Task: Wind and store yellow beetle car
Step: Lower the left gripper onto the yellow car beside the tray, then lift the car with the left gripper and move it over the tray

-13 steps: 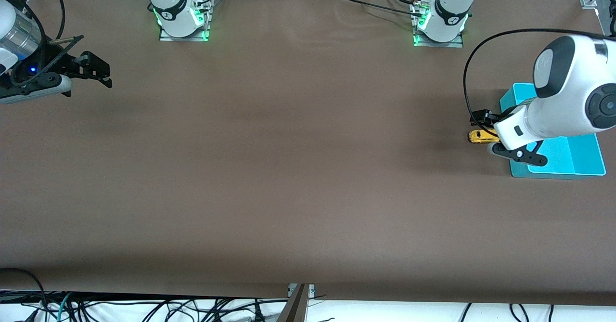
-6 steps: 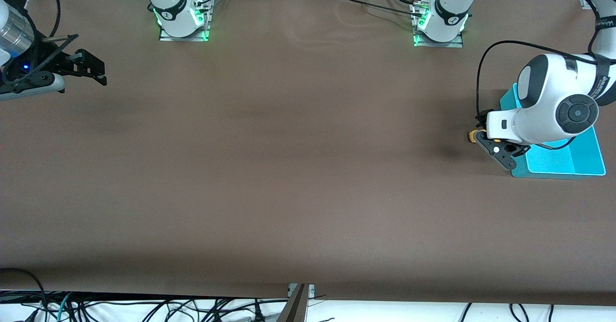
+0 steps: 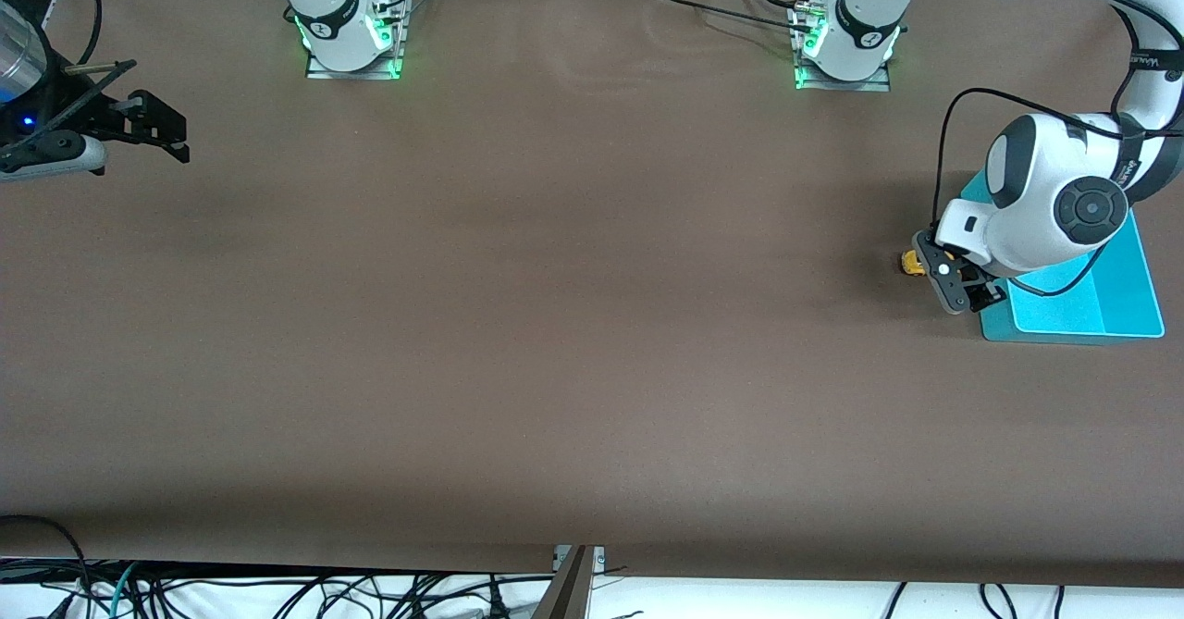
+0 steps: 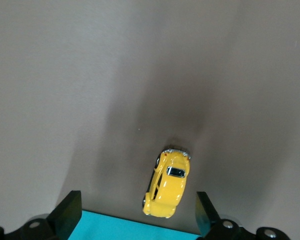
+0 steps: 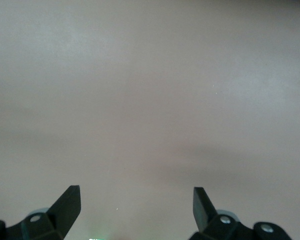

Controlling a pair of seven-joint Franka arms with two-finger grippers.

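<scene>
The right gripper [image 3: 171,138] hangs over bare brown table [image 3: 555,323] at the right arm's end, near the nine o'clock edge of the front view; this arm waits. Its fingers [image 5: 67,202] are spread wide with nothing between them, only tabletop showing in the right wrist view.

Toward the left arm's end, around three o'clock in the front view, the yellow beetle car [image 3: 913,263] sits on the table on its wheels, just beside the edge of the teal tray [image 3: 1128,295] that faces the right arm's end. The left gripper [image 3: 962,290] is low over the car and the tray's rim, hiding most of the car in the front view. In the left wrist view the yellow beetle car [image 4: 167,182] lies between the two fingers [image 4: 67,212], which are spread apart; it stands nearer one finger and touches neither. One end of the car sits right at the teal tray [image 4: 120,227] edge.
</scene>
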